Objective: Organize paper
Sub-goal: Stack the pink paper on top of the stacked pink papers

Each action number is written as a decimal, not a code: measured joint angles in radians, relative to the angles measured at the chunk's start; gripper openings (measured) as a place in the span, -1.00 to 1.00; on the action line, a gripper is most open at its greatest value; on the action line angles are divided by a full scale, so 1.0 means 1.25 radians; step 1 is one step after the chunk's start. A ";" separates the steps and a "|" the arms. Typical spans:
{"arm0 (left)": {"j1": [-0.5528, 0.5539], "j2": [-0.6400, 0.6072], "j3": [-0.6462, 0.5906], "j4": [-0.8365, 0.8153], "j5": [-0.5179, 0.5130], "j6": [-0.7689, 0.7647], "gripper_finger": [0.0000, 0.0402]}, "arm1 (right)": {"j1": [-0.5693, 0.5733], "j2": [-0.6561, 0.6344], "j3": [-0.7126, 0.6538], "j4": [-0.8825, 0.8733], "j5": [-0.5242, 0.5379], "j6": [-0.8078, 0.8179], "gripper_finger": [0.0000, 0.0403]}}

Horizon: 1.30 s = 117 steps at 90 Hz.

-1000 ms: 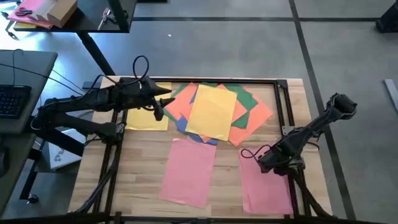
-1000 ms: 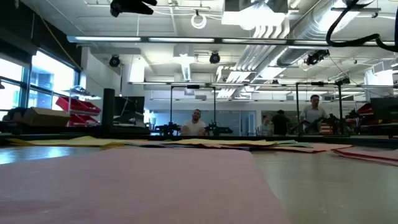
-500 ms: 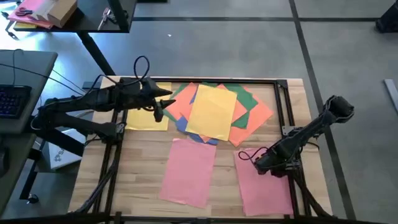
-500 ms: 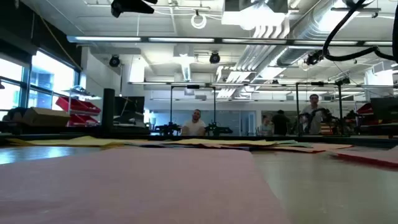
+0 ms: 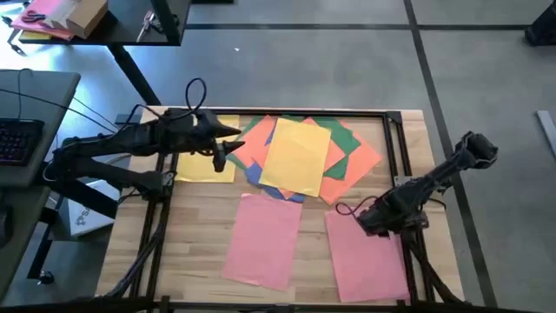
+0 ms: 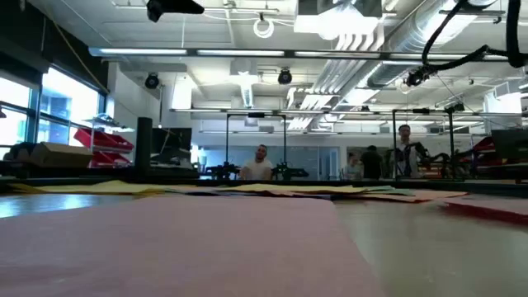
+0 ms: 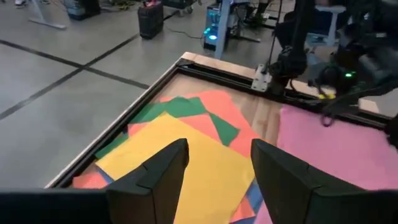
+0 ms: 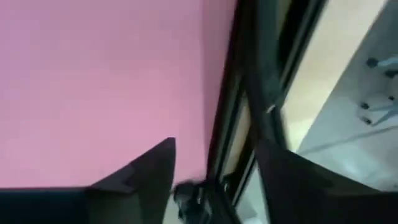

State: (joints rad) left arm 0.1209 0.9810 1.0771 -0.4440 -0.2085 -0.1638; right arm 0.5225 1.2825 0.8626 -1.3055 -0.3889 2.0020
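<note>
Right gripper (image 5: 375, 215), jaws apart, sits low over the right pink sheet (image 5: 369, 261); left gripper (image 5: 222, 153), jaws apart, hovers beside the mixed pile (image 5: 300, 156); risk: dragging fingers crumple the sheet.

The left arm reached across from the table's left side, its gripper (image 5: 222, 155) held off the surface at the rear left with the fingers (image 7: 163, 171) spread apart. The right arm angled in from the right edge, elbow raised, its gripper (image 5: 369, 219) low near the front right, and its fingers (image 8: 146, 171) also stood apart.
</note>
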 joint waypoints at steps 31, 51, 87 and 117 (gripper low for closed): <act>-0.014 -0.051 0.001 -0.010 0.050 -0.009 -0.14 | -0.181 0.063 -0.011 0.567 0.524 -0.788 -0.03; -0.016 -0.050 0.001 -0.045 0.129 -0.080 -0.14 | -0.218 0.242 -0.006 0.735 0.362 -1.213 -0.21; -0.032 -0.049 0.001 -0.132 0.136 -0.183 -0.14 | -0.246 0.373 0.026 0.666 0.273 -1.355 -0.28; -0.032 -0.049 0.001 -0.140 0.136 -0.180 -0.14 | -0.243 0.340 0.024 0.550 0.283 -1.351 -0.29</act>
State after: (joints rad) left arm 0.0811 0.9199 1.0779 -0.6188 -0.0383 -0.3883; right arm 0.2188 1.7072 0.8920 -0.6175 -0.0350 0.3126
